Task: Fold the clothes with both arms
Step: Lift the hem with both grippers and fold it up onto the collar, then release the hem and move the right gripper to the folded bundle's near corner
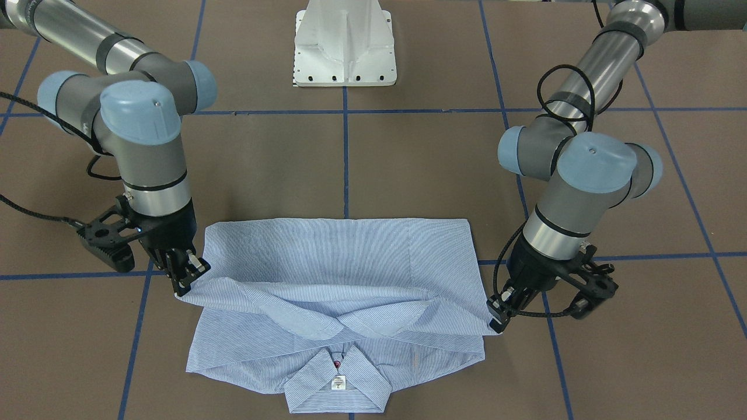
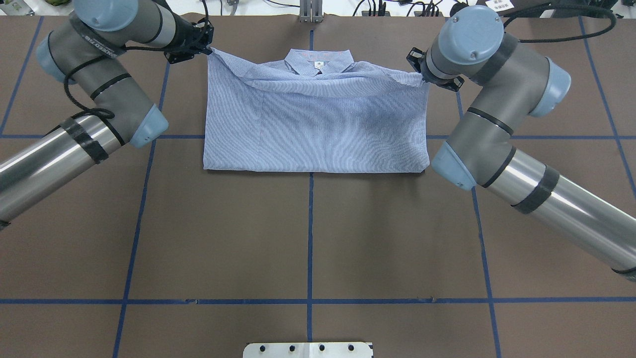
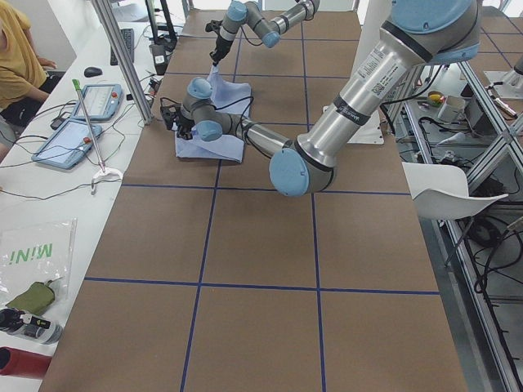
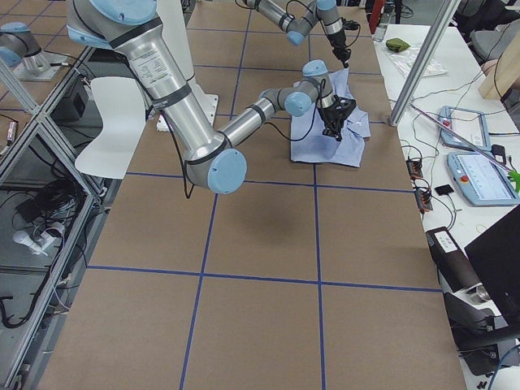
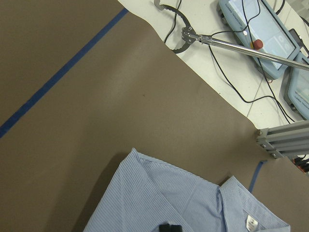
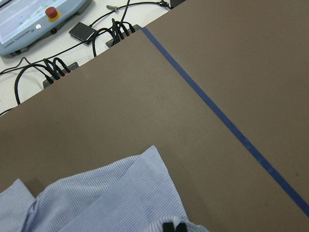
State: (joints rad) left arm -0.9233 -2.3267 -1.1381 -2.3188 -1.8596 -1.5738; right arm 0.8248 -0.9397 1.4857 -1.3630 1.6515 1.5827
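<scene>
The blue-and-white striped shirt (image 1: 338, 256) lies folded across its middle on the brown table, collar (image 1: 338, 379) and white neck label (image 1: 338, 382) at the far edge from the robot. It also shows in the overhead view (image 2: 315, 124). My left gripper (image 2: 207, 48) is shut on the upper layer's left corner, next to the collar; it also shows in the front view (image 1: 496, 319). My right gripper (image 2: 421, 75) is shut on the right corner, also seen from the front (image 1: 189, 274). The held edge sags between them, slightly off the lower layer. Black fingertips (image 6: 174, 226) pinch cloth in the right wrist view.
The white pedestal base (image 1: 344, 46) stands on the robot's side. Blue tape lines (image 2: 310, 238) cross the brown table. Past the far edge lie teach pendants (image 5: 260, 34), cables (image 6: 53, 70) and an aluminium post (image 5: 285, 137). A person (image 3: 20, 65) sits at the side bench.
</scene>
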